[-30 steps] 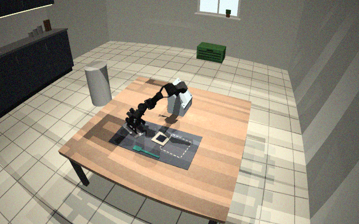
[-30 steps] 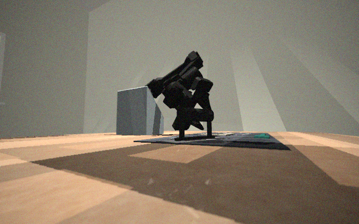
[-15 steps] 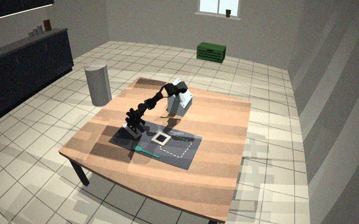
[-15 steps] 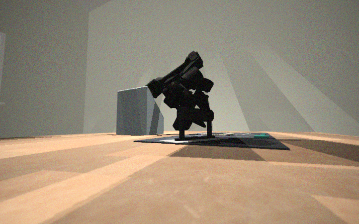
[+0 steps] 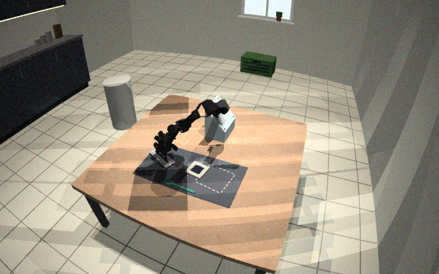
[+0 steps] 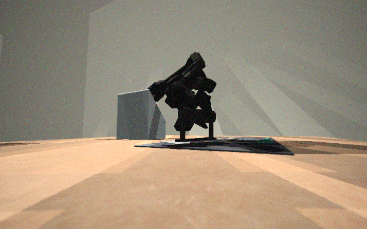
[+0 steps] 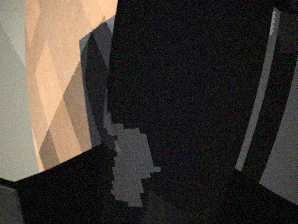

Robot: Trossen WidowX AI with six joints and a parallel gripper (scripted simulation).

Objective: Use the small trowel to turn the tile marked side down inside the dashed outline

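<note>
Black fills most of my wrist view: dark shapes crowd the lens, and I can make out only a grey patch low at centre and a strip of tan worktop [image 7: 60, 63] toward ten o'clock. What is gripped cannot be read from there.

From the top view, the hand [image 5: 162, 156] is down on the dark grey mat [image 5: 228, 190], at the mat's nine o'clock corner. A pale grey trowel [image 5: 165, 161] lies right under it, largely covered by the arm [image 5: 180, 125], so I see only its ends. The hand is clamped on that trowel, its fingers stopped partway by it. In the low exterior view the trowel's two handle supports stand upright on its plate as thin black posts.

The tile [image 5: 197, 169] rests flat near the mat's middle, cream border around a dark square facing up, at the nine o'clock corner of the dashed outline [image 5: 226, 183]; whether it sits on the line I cannot tell. A teal strip [image 5: 180, 186] lies at the mat's six o'clock edge.

Light wood worktop [image 5: 265, 211] is banded with sun and shadow. The arm is mounted on a grey block [image 5: 219, 127] at twelve o'clock. Around it: pale tiled floor [image 5: 43, 217], a grey cylinder [image 5: 119, 101], a dark counter [image 5: 27, 81], a green crate [image 5: 257, 63] and a window [image 5: 267, 8].
</note>
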